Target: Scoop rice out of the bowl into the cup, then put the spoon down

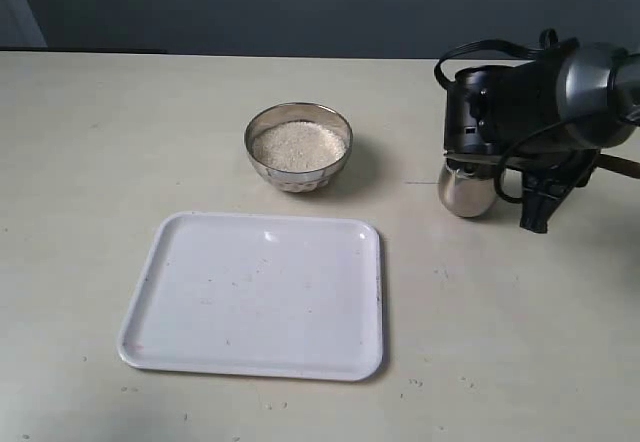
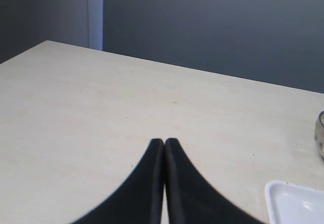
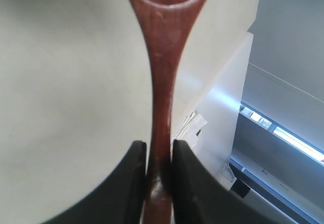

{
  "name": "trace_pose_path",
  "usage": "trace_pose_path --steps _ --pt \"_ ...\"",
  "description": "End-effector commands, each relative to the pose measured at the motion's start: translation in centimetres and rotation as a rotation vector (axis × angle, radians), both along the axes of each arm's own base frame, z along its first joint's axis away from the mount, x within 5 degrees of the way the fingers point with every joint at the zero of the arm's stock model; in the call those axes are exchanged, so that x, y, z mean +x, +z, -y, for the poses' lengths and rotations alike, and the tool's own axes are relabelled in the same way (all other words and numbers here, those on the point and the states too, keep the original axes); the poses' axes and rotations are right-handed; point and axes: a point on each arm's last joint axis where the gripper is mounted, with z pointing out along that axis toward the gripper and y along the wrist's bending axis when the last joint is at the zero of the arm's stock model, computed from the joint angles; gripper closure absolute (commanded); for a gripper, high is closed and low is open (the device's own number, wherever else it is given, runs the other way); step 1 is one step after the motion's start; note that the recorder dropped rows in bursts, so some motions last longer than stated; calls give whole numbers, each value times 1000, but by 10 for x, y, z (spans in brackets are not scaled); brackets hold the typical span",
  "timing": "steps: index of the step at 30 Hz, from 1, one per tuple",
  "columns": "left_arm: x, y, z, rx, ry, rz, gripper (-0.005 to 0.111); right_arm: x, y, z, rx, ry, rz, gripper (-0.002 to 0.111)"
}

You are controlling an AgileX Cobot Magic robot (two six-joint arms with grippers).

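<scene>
Tray (image 1: 250, 297): white, just beside the bowl.
Bowl (image 1: 300, 177): heaped with rice (image 1: 298, 145).
Right gripper (image 3: 159, 155): clamped on the spoon (image 3: 162, 82) handle, at the cup (image 1: 462, 194). Probably tipping; next move needs a steady tilt over the rim.
Left gripper (image 2: 164, 145): jaws together, empty.

One each: bowl (image 1: 298, 180) (of rice (image 1: 298, 145)), cup (image 1: 466, 193), spoon (image 3: 163, 107), tray (image 1: 255, 297)

This looks like a lab or test room rather than a home. A cabled robot arm (image 1: 540, 102) works over a bare pale table (image 1: 500, 362). Beyond the left gripper (image 2: 164, 142) stands a plain dark grey wall (image 2: 212, 26). Past the right gripper (image 3: 159, 150) are white wall panels (image 3: 223, 107) and long strip lights (image 3: 296, 144).
</scene>
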Motion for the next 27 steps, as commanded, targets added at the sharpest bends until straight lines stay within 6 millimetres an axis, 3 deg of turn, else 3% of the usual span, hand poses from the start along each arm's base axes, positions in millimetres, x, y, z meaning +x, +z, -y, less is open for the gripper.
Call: trace_pose_path --steps 1,8,13,27 --pt "0 2 1 1 -9 18 106 -1 0 1 -22 1 8 109" --pt "0 2 1 1 -9 18 106 -7 -1 -8 -41 42 9 109" --pt "0 2 1 1 -9 18 106 -19 -15 3 -106 67 3 109" --pt "0 2 1 1 -9 18 106 -18 -13 3 -104 52 43 109"
